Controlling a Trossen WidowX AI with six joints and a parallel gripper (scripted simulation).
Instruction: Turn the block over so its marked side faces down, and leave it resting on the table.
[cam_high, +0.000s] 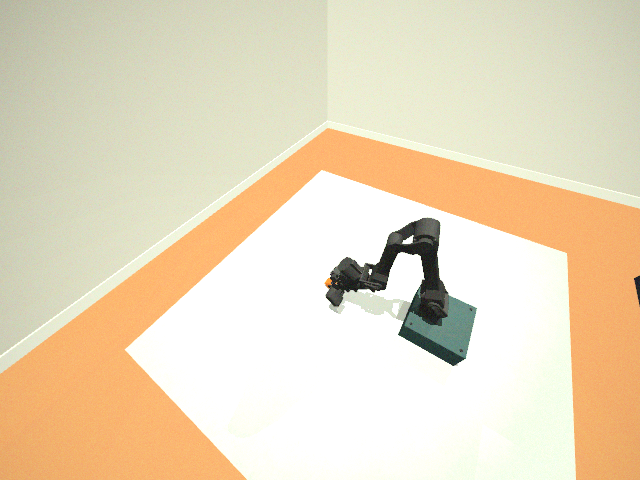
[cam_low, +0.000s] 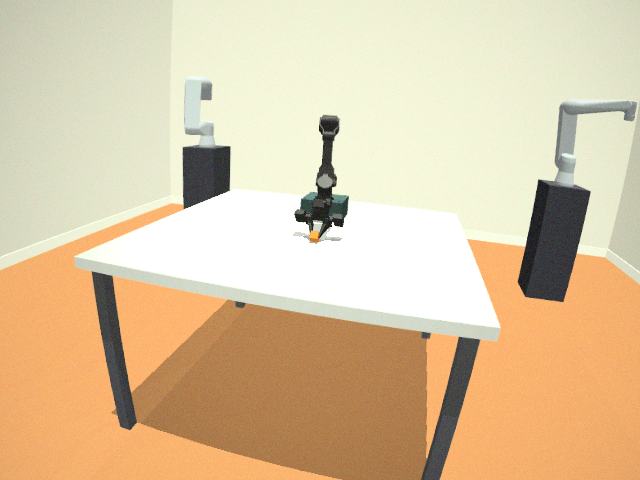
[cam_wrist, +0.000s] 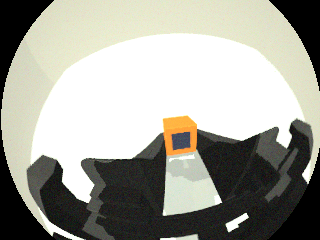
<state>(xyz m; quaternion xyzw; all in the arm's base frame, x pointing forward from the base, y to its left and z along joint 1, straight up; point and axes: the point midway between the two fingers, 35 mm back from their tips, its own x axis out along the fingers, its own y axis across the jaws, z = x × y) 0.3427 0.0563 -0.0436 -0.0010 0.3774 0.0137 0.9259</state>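
Observation:
The small orange block (cam_high: 328, 282) (cam_low: 314, 236) (cam_wrist: 180, 122) is between the fingertips of my gripper (cam_high: 329, 283) (cam_low: 314, 234) (cam_wrist: 180, 142), which is shut on it. The gripper slants forward and down, low over the white table (cam_high: 289, 330) (cam_low: 268, 273) (cam_wrist: 150, 75). The dark blue square on the marked side (cam_wrist: 181, 140) faces back toward the wrist camera, not straight down. The mark does not show in either the top or the exterior view. Whether the block's lower edge touches the table is too small to tell.
The arm stands on a dark teal base box (cam_high: 449, 330) (cam_low: 338, 203) behind the gripper. Two grey arms on dark pedestals (cam_low: 206, 173) (cam_low: 554, 237) stand beyond the table. The table's front edge (cam_low: 289, 303) lies well in front of the block.

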